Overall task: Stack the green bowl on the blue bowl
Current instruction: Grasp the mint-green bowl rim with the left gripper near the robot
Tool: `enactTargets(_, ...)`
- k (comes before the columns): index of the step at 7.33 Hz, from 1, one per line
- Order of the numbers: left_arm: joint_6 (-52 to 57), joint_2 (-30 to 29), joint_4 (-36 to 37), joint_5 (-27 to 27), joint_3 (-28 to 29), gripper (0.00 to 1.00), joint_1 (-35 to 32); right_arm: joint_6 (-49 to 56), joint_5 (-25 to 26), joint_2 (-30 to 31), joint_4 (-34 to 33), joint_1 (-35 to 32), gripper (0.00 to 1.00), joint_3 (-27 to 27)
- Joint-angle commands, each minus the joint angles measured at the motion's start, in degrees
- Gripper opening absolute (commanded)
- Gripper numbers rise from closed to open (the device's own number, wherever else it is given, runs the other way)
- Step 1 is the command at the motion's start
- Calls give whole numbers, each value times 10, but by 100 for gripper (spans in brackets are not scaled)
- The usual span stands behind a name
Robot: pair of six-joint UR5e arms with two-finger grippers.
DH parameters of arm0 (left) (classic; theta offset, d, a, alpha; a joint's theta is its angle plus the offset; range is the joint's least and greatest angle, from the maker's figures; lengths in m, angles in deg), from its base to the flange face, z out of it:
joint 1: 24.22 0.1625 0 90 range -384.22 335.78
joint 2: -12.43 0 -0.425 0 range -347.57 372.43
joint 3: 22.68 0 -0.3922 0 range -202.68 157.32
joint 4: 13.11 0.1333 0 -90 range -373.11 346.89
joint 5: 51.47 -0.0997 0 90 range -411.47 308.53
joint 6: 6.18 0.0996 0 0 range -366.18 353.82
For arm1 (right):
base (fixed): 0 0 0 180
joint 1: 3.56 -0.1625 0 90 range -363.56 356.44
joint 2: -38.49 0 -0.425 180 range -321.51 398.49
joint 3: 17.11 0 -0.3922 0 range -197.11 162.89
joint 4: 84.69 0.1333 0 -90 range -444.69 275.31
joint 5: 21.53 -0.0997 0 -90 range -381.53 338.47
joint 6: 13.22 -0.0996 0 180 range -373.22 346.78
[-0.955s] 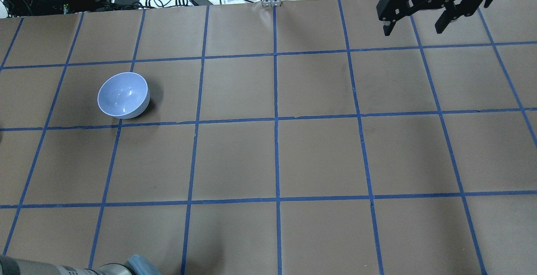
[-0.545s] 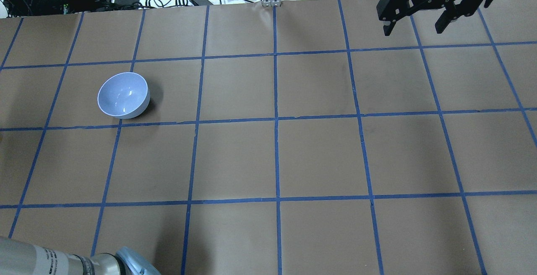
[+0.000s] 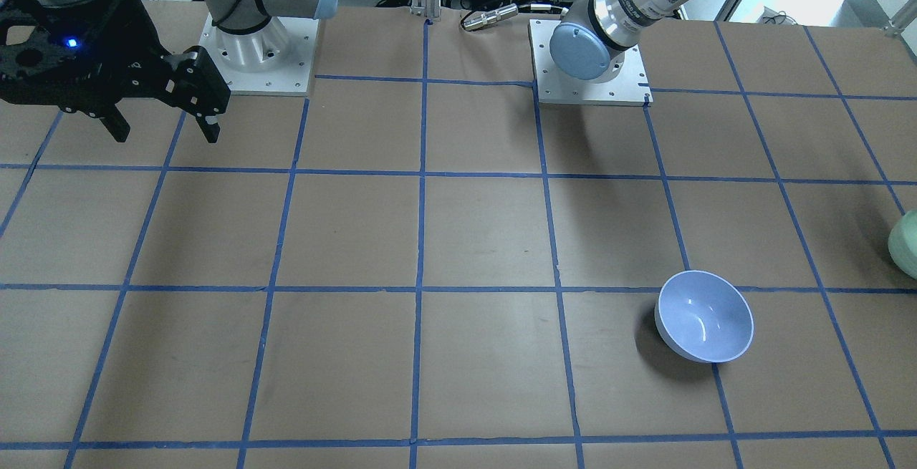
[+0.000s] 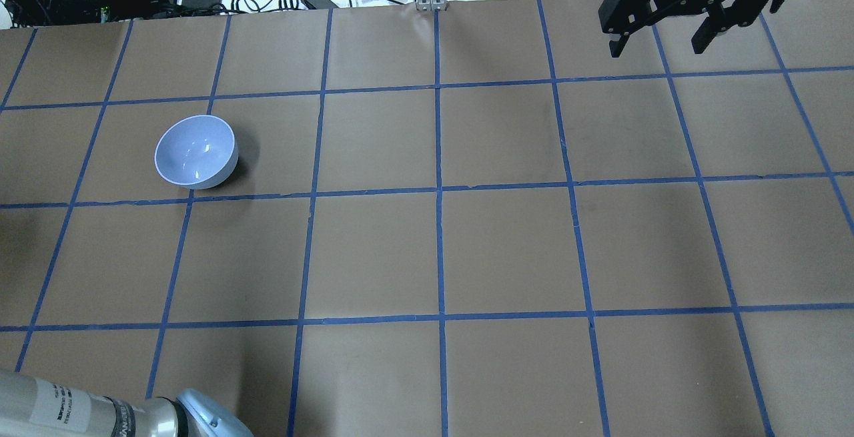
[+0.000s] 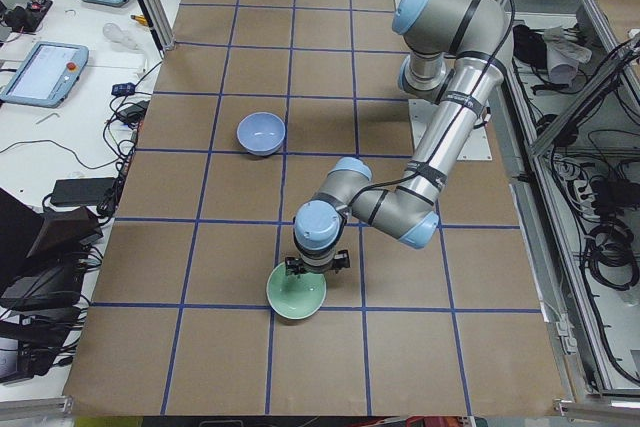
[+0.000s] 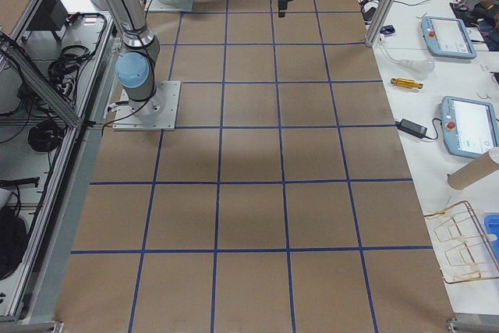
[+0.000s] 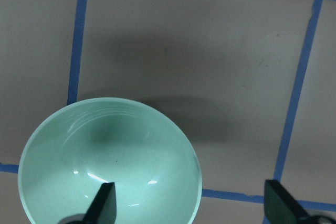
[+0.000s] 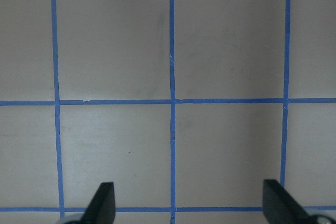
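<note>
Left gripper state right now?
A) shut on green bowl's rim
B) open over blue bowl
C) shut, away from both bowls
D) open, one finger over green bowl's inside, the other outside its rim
D: the left wrist view shows the left gripper open, one finger over the inside of the green bowl and the other beyond its rim.

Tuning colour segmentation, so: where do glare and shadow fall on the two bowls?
Left wrist view: the green bowl is sharp, with small white glints low inside and a soft shadow beyond it. Front-facing view: the blue bowl shows a curved glint inside and a dark shadow at its left; the green bowl is cropped at the right edge. Overhead view: small glints inside the blue bowl, shadow at its right.
</note>
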Motion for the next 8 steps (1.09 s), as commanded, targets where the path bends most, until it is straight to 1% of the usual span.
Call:
enactTargets(1,30,-36,41,20,5,100,3,0,0,0,0,0,100,0)
enactTargets(2,51,-53,48,21,5,100,4,0,0,1,0,0,100,0)
enactTargets(4,53,-70,58,20,2,100,6,0,0,1,0,0,100,0)
enactTargets(5,55,-73,63,19,3,90,6,0,0,0,0,0,100,0)
enactTargets(6,58,-74,72,20,3,63,6,-1,0,0,0,0,100,0)
enactTargets(7,65,-74,89,19,-1,25,6,-1,0,0,0,0,100,0)
enactTargets(8,65,-74,89,19,-2,0,6,-1,0,1,0,0,100,0)
